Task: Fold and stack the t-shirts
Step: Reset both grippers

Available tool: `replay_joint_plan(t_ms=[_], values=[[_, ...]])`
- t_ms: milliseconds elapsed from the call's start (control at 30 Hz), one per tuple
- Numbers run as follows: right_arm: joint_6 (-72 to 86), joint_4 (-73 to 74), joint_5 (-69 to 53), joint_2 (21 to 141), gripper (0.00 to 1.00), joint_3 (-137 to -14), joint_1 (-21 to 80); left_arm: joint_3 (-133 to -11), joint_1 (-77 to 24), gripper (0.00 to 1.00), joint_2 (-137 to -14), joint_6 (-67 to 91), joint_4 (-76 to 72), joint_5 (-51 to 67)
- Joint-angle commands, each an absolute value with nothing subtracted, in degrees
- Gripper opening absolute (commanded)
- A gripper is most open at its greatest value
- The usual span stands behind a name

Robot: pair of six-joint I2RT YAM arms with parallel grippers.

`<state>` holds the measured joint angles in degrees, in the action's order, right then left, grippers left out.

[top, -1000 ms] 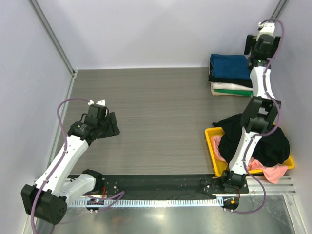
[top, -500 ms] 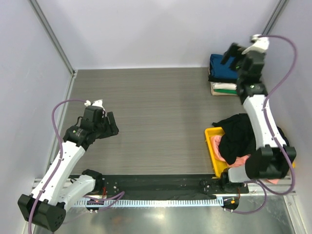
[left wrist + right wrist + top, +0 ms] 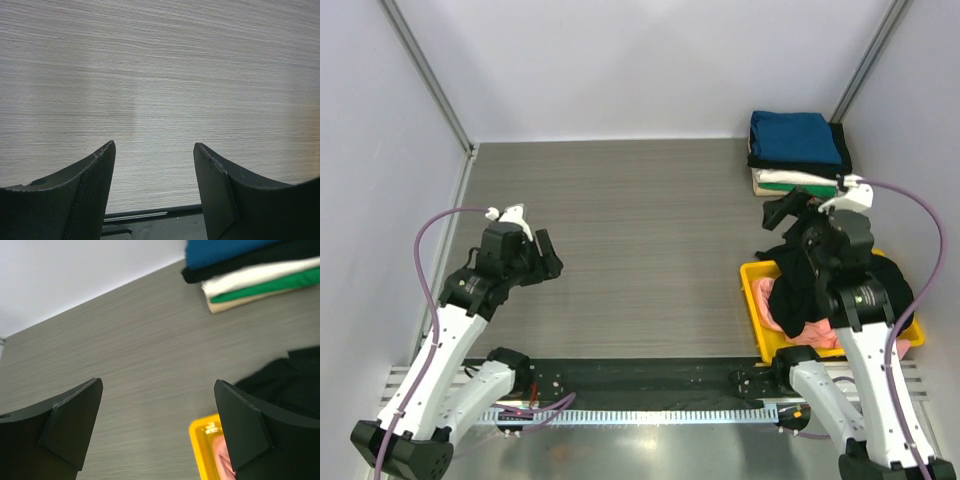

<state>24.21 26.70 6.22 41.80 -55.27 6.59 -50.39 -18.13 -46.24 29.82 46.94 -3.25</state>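
Right claw [image 3: 782, 213] now off t-shirt stack [image 3: 798, 150]

**Open table left of the yellow bin [image 3: 751, 297], crowding behind it**

Left of the bin, the table [image 3: 640, 220] lies bare as far as the left gripper [image 3: 552, 262], which leaves broad passage. Behind the bin, in the far corner, a stack of folded t-shirts [image 3: 798, 150] blocks the way. Only a narrow strip of table separates the two, and the right gripper [image 3: 782, 212] hangs over it. A black t-shirt [image 3: 810, 275] heaps over the bin's rim, above pink cloth [image 3: 778, 316].
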Motion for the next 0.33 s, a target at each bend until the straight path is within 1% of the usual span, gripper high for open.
replay_joint_plan(t_ms=[0, 67, 233, 300], values=[[25.75, 33.13, 12.82, 36.40, 1.00, -52.39, 6.59, -50.54, -18.11, 0.65, -45.35, 29.79, 45.26, -3.60], [25.66, 34.97, 15.28, 34.38, 1.00, -52.12, 6.59, -50.62, -18.11, 0.65, -45.44, 29.79, 45.26, -3.52], [26.10, 38.05, 18.01, 34.98, 1.00, -53.17, 6.59, -50.80, -18.02, 0.63, -43.95, 28.65, 45.18, -2.20], [27.59, 39.98, 22.29, 36.03, 1.00, -53.00, 6.59, -51.15, -18.02, 0.66, -42.81, 28.92, 45.70, -4.04]])
